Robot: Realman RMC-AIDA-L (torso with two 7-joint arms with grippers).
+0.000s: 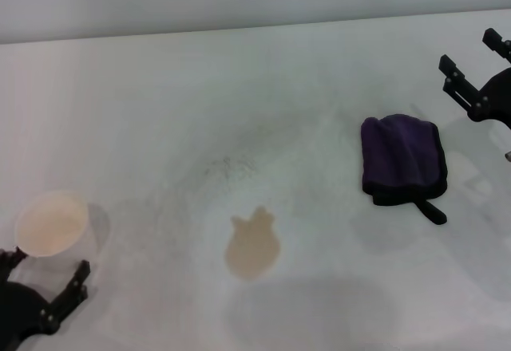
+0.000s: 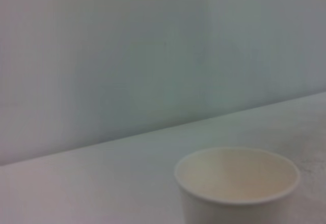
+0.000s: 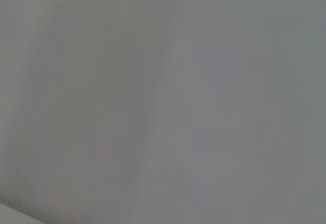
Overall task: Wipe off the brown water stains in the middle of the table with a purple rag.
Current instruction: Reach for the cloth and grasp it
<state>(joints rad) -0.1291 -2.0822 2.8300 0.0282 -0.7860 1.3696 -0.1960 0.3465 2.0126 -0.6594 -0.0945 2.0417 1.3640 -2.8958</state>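
Items I see on the table (image 1: 239, 88): brown water stains (image 1: 253, 245) near the middle front, untouched; purple rag (image 1: 401, 158) folded to their right, well apart. My right gripper (image 1: 473, 69) hovers beyond the rag, fingers spread. My left gripper (image 1: 44, 275), spread, sits beside a paper cup (image 1: 52, 225).

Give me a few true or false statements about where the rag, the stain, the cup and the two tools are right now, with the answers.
1. The purple rag lies on the brown water stains. False: it lies apart from them, toward the robot's right.
2. The right tool is open and empty. True.
3. The white paper cup lies tipped on its side. False: it stands upright, mouth up.
4. The left tool is open just in front of the cup. True.
5. The right tool holds the rag. False: it is beside it, not touching.
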